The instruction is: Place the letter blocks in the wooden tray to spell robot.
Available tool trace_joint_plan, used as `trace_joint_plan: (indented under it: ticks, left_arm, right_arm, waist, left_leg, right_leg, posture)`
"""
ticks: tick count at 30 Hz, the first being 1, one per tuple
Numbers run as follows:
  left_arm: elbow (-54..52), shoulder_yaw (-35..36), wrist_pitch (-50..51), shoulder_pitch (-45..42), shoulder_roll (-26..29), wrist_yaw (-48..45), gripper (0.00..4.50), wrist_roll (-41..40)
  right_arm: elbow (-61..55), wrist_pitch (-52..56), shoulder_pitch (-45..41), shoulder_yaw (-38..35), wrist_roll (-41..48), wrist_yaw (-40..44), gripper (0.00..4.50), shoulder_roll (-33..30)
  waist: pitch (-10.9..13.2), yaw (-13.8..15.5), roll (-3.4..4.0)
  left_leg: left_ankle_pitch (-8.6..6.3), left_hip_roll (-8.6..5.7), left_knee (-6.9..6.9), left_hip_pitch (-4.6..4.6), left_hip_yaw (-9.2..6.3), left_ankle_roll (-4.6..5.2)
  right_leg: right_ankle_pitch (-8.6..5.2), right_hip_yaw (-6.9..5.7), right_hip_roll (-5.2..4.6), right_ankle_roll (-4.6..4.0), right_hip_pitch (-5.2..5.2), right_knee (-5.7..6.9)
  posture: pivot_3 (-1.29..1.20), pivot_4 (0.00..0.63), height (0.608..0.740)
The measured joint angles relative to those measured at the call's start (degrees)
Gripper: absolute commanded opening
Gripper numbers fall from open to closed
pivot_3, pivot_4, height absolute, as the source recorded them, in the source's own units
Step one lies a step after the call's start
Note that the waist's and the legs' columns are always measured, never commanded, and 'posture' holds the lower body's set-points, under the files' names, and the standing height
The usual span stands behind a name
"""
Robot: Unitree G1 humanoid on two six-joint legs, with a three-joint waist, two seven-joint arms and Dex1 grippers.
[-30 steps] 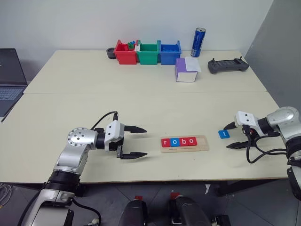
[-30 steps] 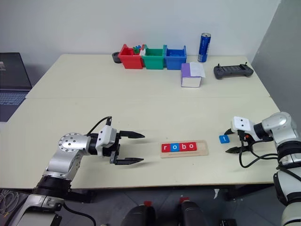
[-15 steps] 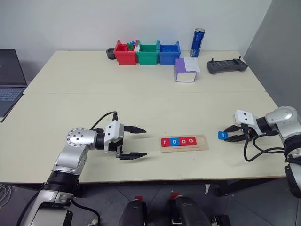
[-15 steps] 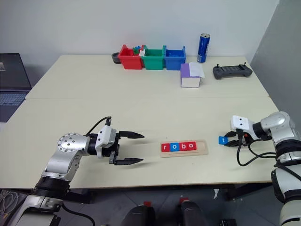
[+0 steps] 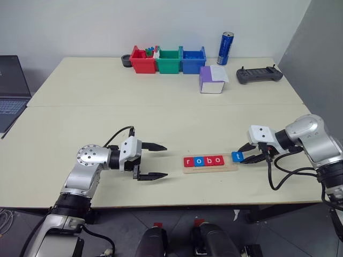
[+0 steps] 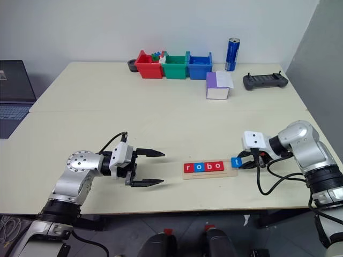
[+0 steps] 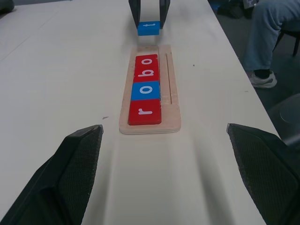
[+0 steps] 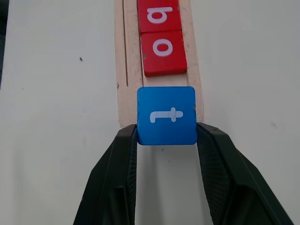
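The wooden tray [image 5: 229, 164] lies near the table's front edge and holds a row of letter blocks reading r, o, b, o: red r [image 7: 145, 112], blue o [image 7: 146, 91], red b [image 7: 146, 73] and red o [image 8: 162, 47]. My right gripper [image 5: 241, 156] is shut on the blue t block [image 8: 166, 115] and holds it at the tray's right end, just past the last red o. I cannot tell if the block touches the tray. To the left of the tray, my left gripper [image 5: 165, 161] stands open with nothing in it.
Red [image 5: 142, 60], green [image 5: 168, 60] and blue [image 5: 193, 60] bins line the table's far edge beside a blue can [image 5: 225, 48]. A purple-and-white box [image 5: 212, 80] and a black controller [image 5: 259, 75] lie at the back right. A laptop [image 5: 8, 91] sits far left. A person's leg [image 7: 272, 33] is off the table's front edge.
My right gripper closed on the blue t block and carried it left from the bare table to the tray's right end. The left arm stayed still.
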Motion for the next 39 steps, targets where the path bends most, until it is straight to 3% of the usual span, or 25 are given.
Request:
trace_joint_plan:
  ticks: [39]
  left_arm:
    - [-0.1,0.0,-1.0,0.8,0.1,0.3,4.50,0.0]
  right_arm:
    - [2.9,0.5,-2.8,4.7,-4.4,-1.2,1.45,2.9]
  waist:
    - [0.0,0.1,0.00]
  left_leg:
    - [0.00,0.00,-0.01,-0.02,0.00,0.00]
  right_leg:
    - [0.00,0.00,0.00,0.00,-0.02,0.00]
  posture:
    - [0.00,0.150,0.740]
